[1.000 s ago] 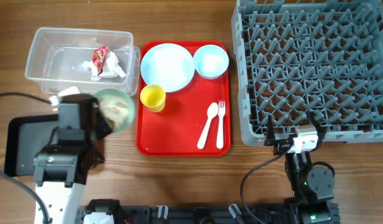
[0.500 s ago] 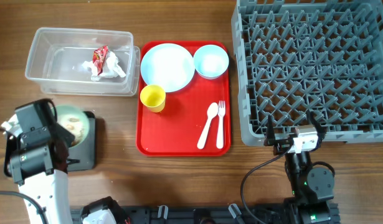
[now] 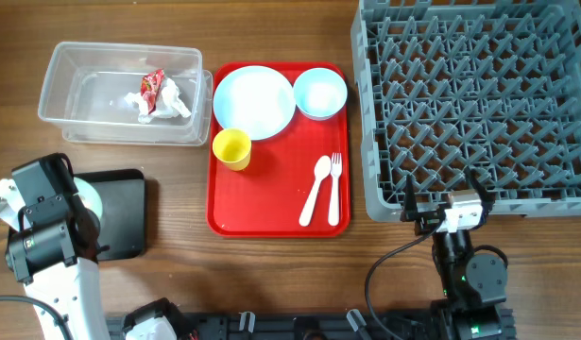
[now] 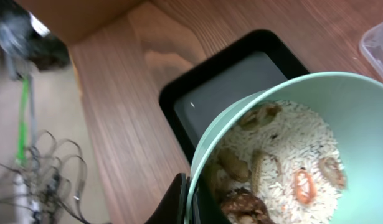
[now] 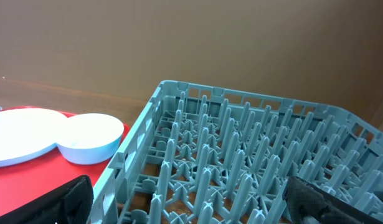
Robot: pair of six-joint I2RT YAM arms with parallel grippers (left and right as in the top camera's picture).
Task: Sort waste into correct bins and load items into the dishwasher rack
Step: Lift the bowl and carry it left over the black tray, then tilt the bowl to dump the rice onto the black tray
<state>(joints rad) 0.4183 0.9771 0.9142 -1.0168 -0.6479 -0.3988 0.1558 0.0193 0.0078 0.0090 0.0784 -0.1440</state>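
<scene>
My left gripper (image 4: 190, 200) is shut on the rim of the pale green bowl (image 4: 359, 124), tilted above the black tray (image 4: 241, 87). The bowl holds white rice and brown food scraps (image 4: 284, 155). In the overhead view only a sliver of the bowl (image 3: 89, 200) shows beside my left arm, over the black tray (image 3: 120, 212). The clear tub (image 3: 92, 90) holds the red wrapper (image 3: 153, 85) and white napkin (image 3: 165, 102). My right gripper (image 5: 191, 205) is open and empty at the front edge of the grey rack (image 3: 479, 94).
The red serving tray (image 3: 271, 203) holds a pale blue plate (image 3: 254, 99), a pale blue bowl (image 3: 320, 93), a yellow cup (image 3: 231, 148), a white spoon (image 3: 316, 189) and a fork (image 3: 334, 184). The table's front edge lies near the black tray.
My left arm has carried the green bowl left from beside the red tray to over the black tray. The right arm has not moved.
</scene>
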